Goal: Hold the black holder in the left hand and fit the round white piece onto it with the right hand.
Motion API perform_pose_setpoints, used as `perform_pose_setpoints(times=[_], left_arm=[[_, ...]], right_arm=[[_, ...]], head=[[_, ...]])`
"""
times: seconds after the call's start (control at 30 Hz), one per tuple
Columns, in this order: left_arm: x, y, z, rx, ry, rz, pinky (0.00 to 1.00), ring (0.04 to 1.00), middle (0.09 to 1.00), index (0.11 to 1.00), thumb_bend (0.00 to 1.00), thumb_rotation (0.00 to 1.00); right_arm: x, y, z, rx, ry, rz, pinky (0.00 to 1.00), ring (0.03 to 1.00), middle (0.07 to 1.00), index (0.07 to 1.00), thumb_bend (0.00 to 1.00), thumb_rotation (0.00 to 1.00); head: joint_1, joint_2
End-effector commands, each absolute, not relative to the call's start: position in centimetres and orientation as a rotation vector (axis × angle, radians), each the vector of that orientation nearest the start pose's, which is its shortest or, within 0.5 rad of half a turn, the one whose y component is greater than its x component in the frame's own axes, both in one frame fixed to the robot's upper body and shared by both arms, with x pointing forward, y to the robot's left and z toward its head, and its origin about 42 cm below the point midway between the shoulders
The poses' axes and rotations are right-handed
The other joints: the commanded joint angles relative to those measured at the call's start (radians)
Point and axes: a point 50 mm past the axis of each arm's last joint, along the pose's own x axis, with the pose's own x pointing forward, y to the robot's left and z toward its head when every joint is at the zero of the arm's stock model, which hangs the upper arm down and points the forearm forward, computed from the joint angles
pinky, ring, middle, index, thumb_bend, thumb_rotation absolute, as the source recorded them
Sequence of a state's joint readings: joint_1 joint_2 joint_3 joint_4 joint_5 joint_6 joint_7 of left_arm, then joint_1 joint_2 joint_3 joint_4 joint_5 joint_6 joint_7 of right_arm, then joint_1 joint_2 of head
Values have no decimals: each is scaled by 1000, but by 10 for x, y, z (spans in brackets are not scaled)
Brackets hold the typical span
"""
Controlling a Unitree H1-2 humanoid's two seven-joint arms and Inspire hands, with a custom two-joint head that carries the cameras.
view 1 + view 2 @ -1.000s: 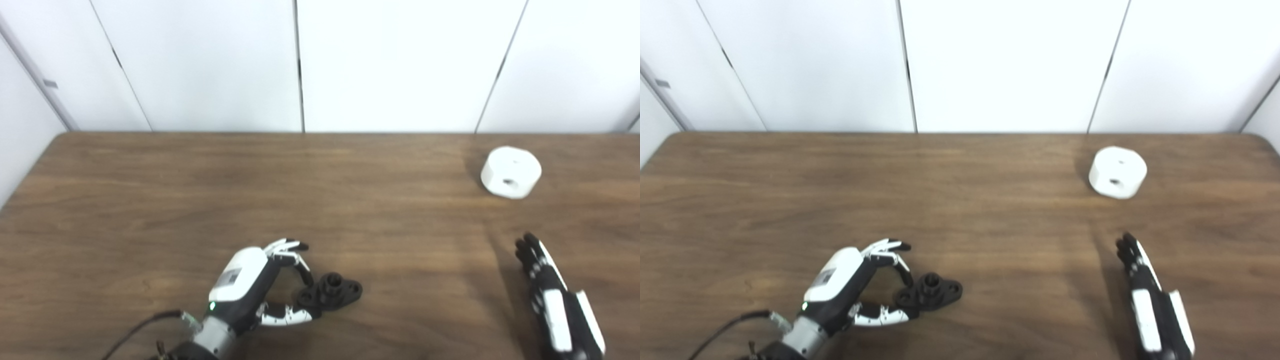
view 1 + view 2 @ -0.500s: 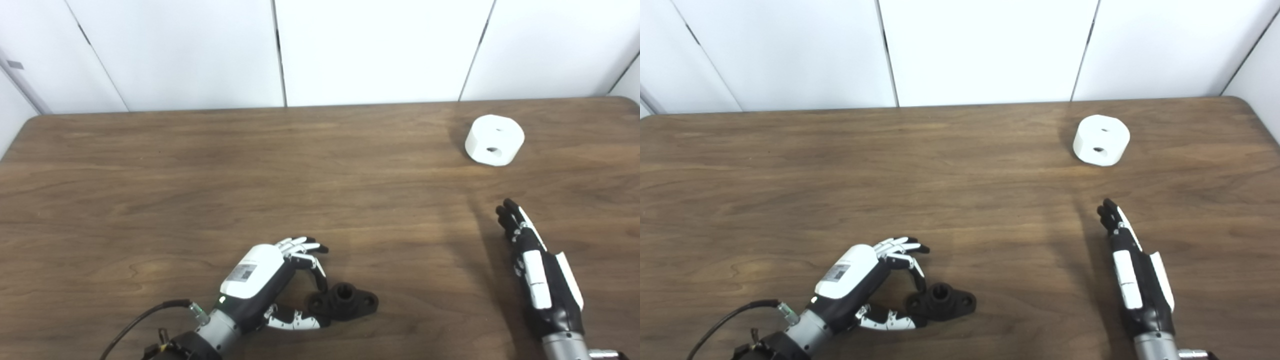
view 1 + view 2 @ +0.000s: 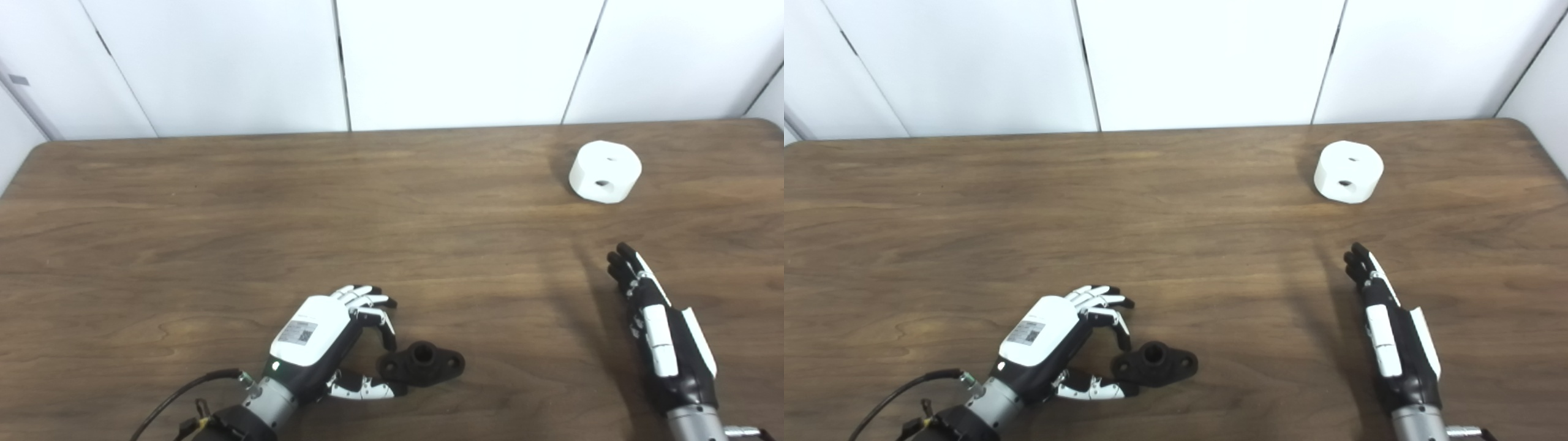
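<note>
Since a half-second back: left hand (image 3: pixel 327 343) no nearer the matt black flanged holder (image 3: pixel 421 364), fingers (image 3: pixel 375 313) opened a little, away from its near end, thumb lying along the wooden counter (image 3: pixel 245 214) and touching or nearly touching the flange; contact not clear enough to call a grip. Holder flat on the counter, near the front edge, not yet lifted. Judged: grasp not closing, first step of the task unfinished. Right hand (image 3: pixel 1387 334) unchanged in place, flat and extended, fingers straight and close together, holding nothing, well apart from the round white piece (image 3: pixel 1348 171). Holder: short raised central collar with open bore, flanked by two rounded ears, each with a hole. White piece: squat cylinder, far right of the counter near the back edge, one small hole on top, one larger in the side wall.
</note>
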State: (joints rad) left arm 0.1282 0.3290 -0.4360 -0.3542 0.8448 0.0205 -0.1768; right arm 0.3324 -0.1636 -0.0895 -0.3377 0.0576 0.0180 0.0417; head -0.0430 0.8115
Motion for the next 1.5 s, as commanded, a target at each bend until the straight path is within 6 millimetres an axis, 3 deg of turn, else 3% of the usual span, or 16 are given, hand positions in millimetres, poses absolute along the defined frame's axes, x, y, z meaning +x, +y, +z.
perform_pose_setpoints(times=[0.0, 0.3, 0.4, 0.5, 0.67, 0.8, 0.93, 1.07, 1.47], left_arm=[[203, 200, 105, 1155, -68, -555, 887, 891, 816, 490, 518, 48], [202, 202, 104, 1139, -54, -552, 890, 896, 825, 490, 517, 49], [202, 203, 103, 1143, -51, -554, 888, 894, 826, 490, 517, 49], [200, 203, 100, 1136, -56, -549, 877, 885, 819, 490, 518, 49], [198, 203, 99, 1132, -57, -552, 872, 883, 817, 489, 517, 48], [196, 203, 98, 1127, -69, -551, 851, 865, 802, 489, 518, 49], [196, 204, 98, 1132, -51, -564, 863, 874, 811, 489, 517, 49], [195, 206, 99, 1132, -48, -568, 862, 874, 810, 489, 517, 49], [194, 217, 91, 1126, -46, -577, 867, 873, 812, 489, 517, 49]], right_arm=[[171, -293, 124, -149, 1, -55, 1000, 950, 928, 937, 554, 1000], [177, -296, 141, -216, -48, -66, 1000, 951, 922, 932, 545, 979], [188, -301, 156, -279, -77, -92, 1000, 953, 919, 918, 561, 823], [202, -310, 172, -399, -117, -119, 894, 915, 908, 913, 598, 713], [225, -327, 202, -560, -158, -156, 928, 943, 921, 924, 689, 612], [247, -339, 223, -643, -170, -179, 893, 921, 923, 887, 696, 432], [267, -349, 243, -785, -153, -208, 882, 920, 927, 854, 787, 429], [288, -352, 261, -887, -150, -235, 923, 969, 950, 849, 811, 423], [372, -358, 287, -1027, -81, -245, 918, 1000, 995, 843, 875, 336]], head=[[-1, -3], [-34, -45], [-50, -62], [-63, -77], [-77, -90], [-85, -98], [-104, -103], [-144, -111], [-222, -134]])
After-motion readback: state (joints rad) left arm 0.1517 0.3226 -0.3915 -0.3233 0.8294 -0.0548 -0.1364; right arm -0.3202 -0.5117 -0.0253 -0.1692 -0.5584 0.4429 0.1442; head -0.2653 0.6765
